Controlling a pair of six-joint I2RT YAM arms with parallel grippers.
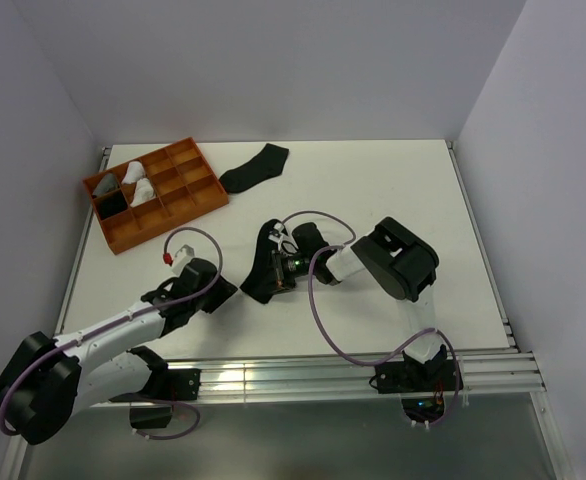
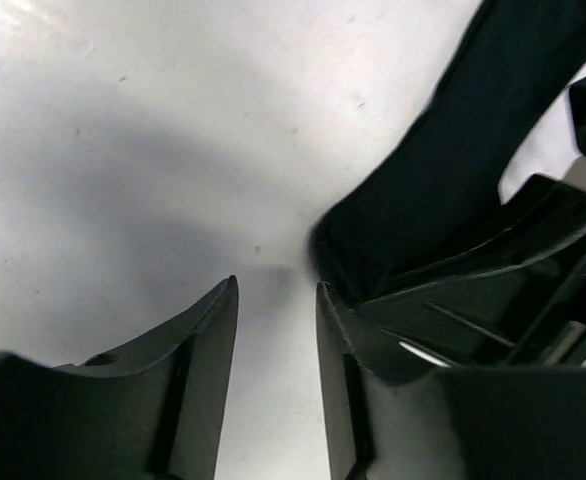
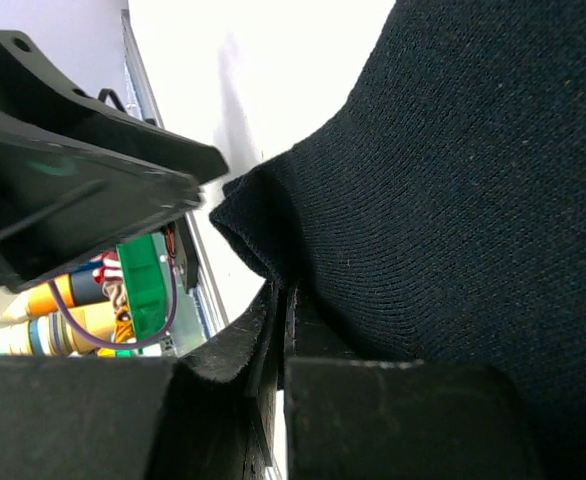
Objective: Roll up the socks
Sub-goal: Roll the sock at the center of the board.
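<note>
Right hand point(image 3: 280, 312) pinches black sock point(image 1: 257, 287) — long axis near-to-far (slightly tilted).

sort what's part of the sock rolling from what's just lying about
Part of the job:
- black sock, pinched in the right gripper
- second black sock, lying flat farther back
- left gripper, open beside the pinched sock

Lying about:
- orange divided tray
- white and grey bundles in its compartments
</note>
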